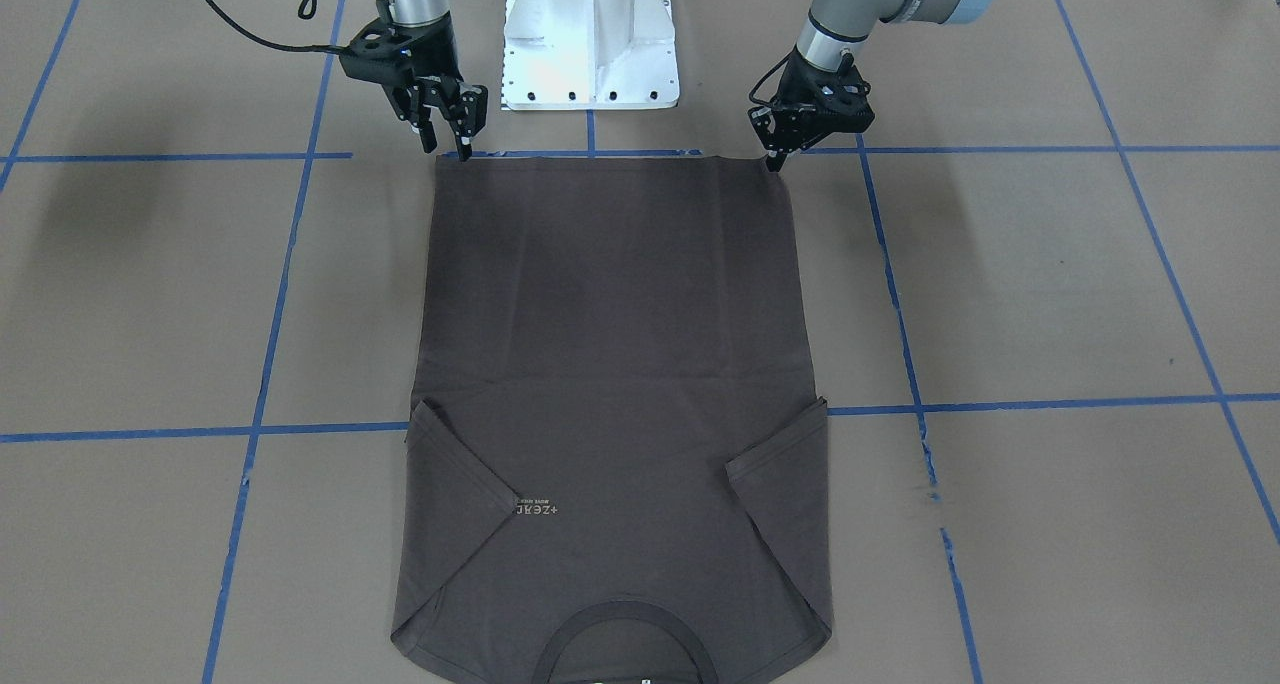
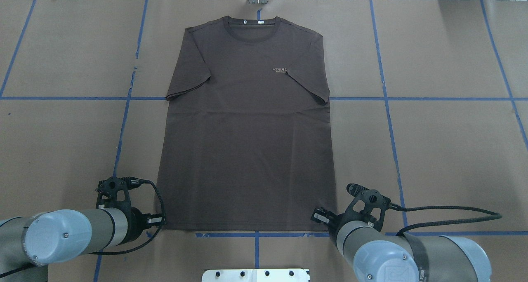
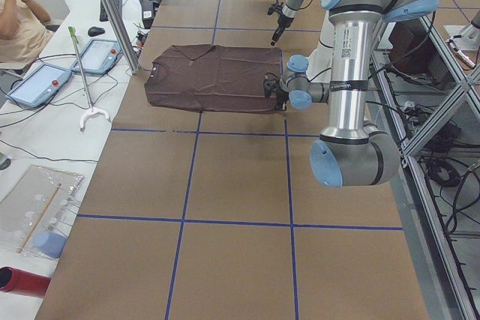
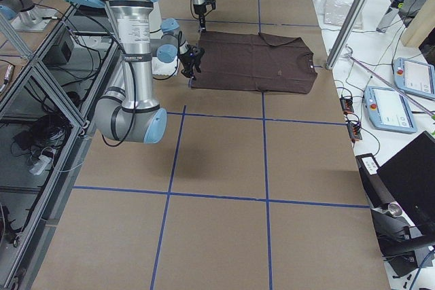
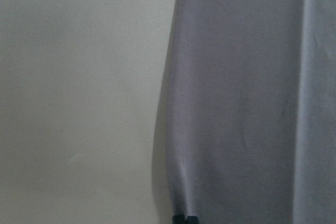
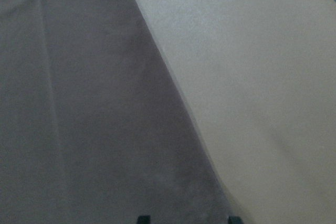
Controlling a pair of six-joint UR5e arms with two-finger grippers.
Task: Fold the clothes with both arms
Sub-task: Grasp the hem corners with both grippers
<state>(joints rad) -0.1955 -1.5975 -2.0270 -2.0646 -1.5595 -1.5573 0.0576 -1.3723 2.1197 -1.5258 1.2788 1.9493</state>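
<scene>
One wide tabletop point(image 1: 1050, 284) is covered in flat brown paper, and blue tape lines point(image 1: 270, 334) cut it into big squares. From the front, a dark brown-grey T-shirt point(image 1: 610, 304) lies flat and smooth in the middle. Its round collar point(image 1: 620, 619) is far from the robot and its straight hem is next to the white base point(image 1: 590, 44). Both short sleeves point(image 1: 455, 484) are folded in over the chest, near the small pale logo point(image 1: 537, 510). The right hand point(image 1: 447, 150) points down at one hem corner with its two black fingers spread apart. The left hand point(image 1: 772, 162) points down and touches the other hem corner, fingers pressed together. From above, the silver-grey left arm point(image 2: 62, 234) and right arm point(image 2: 412, 257), with light blue caps, reach in low, one at each bottom corner of the shirt. From the left end, a person point(image 3: 19, 13) is at the edge of a white side table with two tablets point(image 3: 37, 84). From the right end, the shirt lies by a metal post point(image 4: 353, 15). The left wrist camera shows black fingertips point(image 5: 179, 219) close together at the shirt's edge. I cannot tell if cloth is caught between them. The right wrist camera shows fingertips point(image 6: 143, 219) wide apart near the shirt's edge.
</scene>
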